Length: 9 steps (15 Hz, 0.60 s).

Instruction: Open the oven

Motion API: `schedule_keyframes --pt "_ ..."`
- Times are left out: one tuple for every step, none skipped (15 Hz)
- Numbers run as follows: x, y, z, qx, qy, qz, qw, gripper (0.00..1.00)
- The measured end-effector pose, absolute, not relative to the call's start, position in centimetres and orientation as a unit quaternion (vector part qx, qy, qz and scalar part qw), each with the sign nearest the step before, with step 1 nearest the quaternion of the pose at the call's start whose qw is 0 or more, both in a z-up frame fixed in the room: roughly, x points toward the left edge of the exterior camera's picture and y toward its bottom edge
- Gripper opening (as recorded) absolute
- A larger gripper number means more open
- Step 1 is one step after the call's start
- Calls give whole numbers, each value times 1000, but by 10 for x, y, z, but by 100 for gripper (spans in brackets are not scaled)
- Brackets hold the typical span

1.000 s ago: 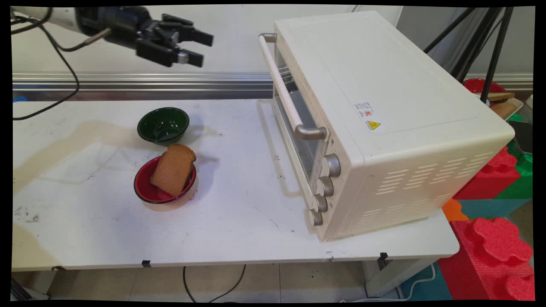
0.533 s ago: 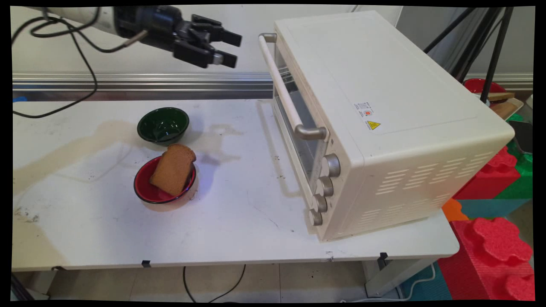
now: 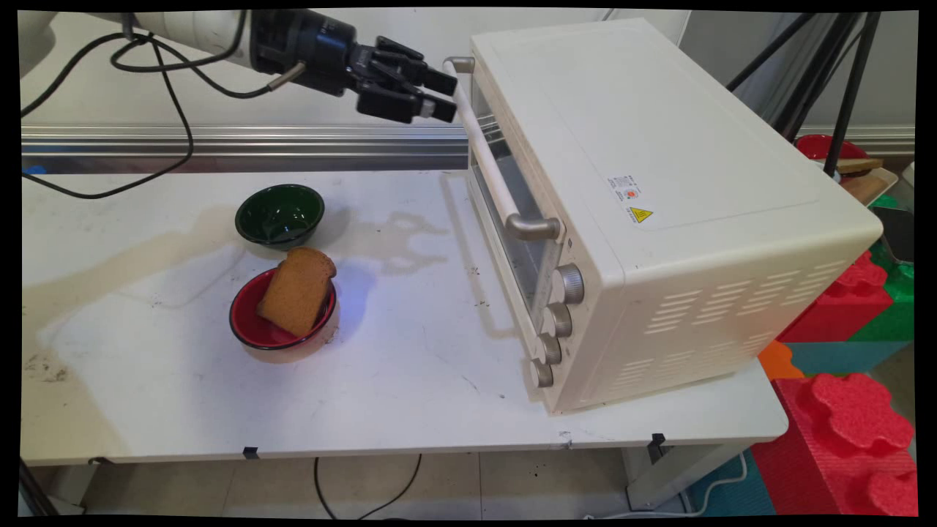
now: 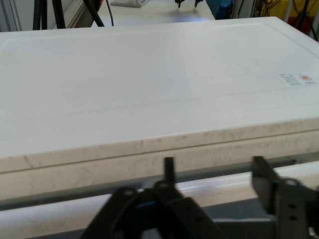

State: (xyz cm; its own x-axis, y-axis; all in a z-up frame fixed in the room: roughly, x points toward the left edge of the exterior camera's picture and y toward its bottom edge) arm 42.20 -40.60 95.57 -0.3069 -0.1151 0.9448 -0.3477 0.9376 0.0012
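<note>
A: State the position of the gripper [image 3: 443, 95].
B: It is raised above the table [image 3: 410, 380], at the far end of the oven handle [image 3: 489, 165]. Its fingertips are level with the handle's upper bracket, just beside the bar. Contact with the bar cannot be confirmed.

A: Jaw condition?
B: Spread apart, with nothing between them. In the hand view the two fingers [image 4: 169, 169] rise in front of the handle [image 4: 219, 189], with a gap between them.

A: Describe the oven [image 3: 659, 197].
B: A cream toaster oven on the right half of the table. Its door is closed, and four knobs [image 3: 558, 322] run down the near end of its front. The hand view looks across its flat top [image 4: 149, 84].

A: Other items?
B: A red bowl [image 3: 256, 329] on the left holds a slice of brown bread [image 3: 296, 290] propped against its rim. A green bowl [image 3: 280, 214] stands just behind it. Both are well apart from the gripper.
</note>
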Motion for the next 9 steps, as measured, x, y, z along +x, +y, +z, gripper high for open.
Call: schedule_keyframes --pt "419 -407 955 144 -803 102 570 0" --pt "416 -409 954 143 -804 103 568 0" --pt "413 -410 953 143 -805 103 567 0" --pt "408 -412 952 142 -806 103 565 0" --pt "404 -413 951 141 -808 103 563 0" --pt "400 -414 951 141 -809 104 562 0" --pt "395 -416 950 141 -810 105 560 0" --pt "391 -417 949 140 -811 105 558 0" --pt "387 -419 949 141 -812 106 556 0"
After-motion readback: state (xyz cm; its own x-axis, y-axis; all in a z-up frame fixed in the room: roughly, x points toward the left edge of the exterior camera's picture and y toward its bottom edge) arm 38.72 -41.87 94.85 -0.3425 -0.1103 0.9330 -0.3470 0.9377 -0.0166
